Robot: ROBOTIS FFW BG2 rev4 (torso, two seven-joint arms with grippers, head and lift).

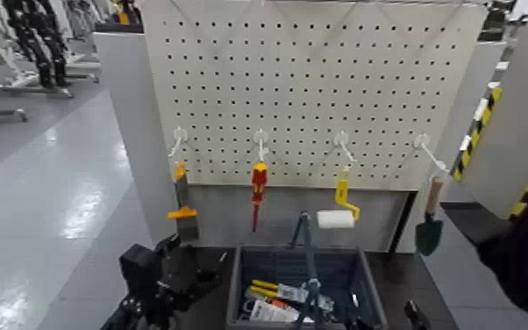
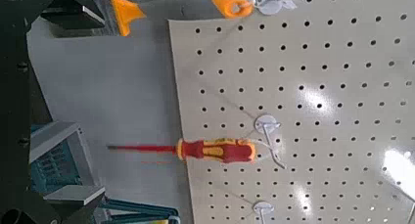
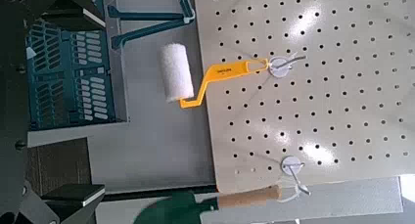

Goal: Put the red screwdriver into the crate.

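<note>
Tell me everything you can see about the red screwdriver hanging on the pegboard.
The red screwdriver hangs tip-down from a white hook on the white pegboard, second tool from the robot's left, between the orange-handled scraper and the yellow-handled paint roller. Its handle looks like red plastic with yellow bands, and a thin red shaft ends in a dark tip. It hangs above the crate, and nothing but the hook touches it.

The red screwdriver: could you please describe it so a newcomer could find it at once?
On the white pegboard, four tools hang from hooks above the crate. The red screwdriver is second from the left, between the orange-handled scraper and the paint roller: slim, red-handled, yellow-banded.
</note>
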